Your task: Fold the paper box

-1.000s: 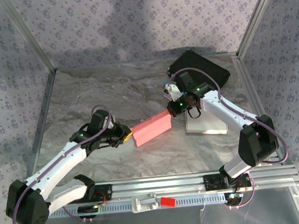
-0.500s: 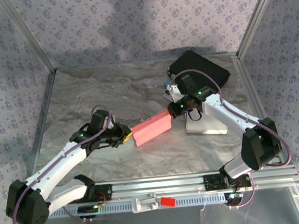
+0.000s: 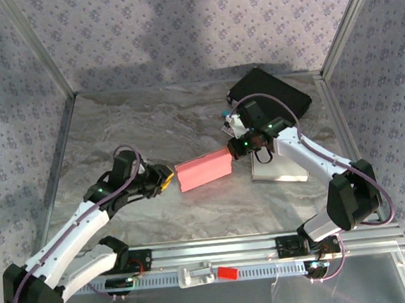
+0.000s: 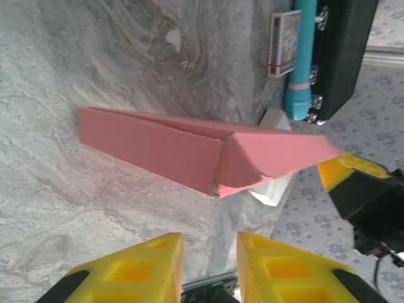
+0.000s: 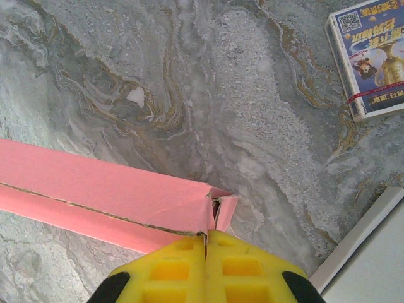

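Grey marbled counter (image 3: 150,120), patterned walls on three sides.

Black rectangular hard case (image 3: 275,92) sits at 1 o'clock on the counter, against the back corner.

White flat rectangular slab (image 3: 284,170) lies at 3 o'clock, partly under the right arm.

Pink folded paper box (image 3: 204,170) is near counter centre, long axis running 8 to 2 o'clock. In the left wrist view it reads as a long pink wedge (image 4: 189,148) with a seam along its top and an angled end face. It is held up above the counter. In the right wrist view the seam (image 5: 95,205) runs lengthwise, with a small flap sticking out at the corner.

Right fingers (image 3: 232,149) are at the box's 2 o'clock end, yellow pads clenched (image 5: 206,246) and pinching that corner flap.

Left fingers (image 3: 165,181) sit at the box's 9 o'clock end, just beside it, not touching. The yellow pads (image 4: 173,249) are parted with a narrow gap, released, nothing between them.

Small printed card pack with a red band (image 5: 369,60) lies on the counter near the black case.

Teal tube (image 4: 303,57) lies alongside the case, just beside the card pack.
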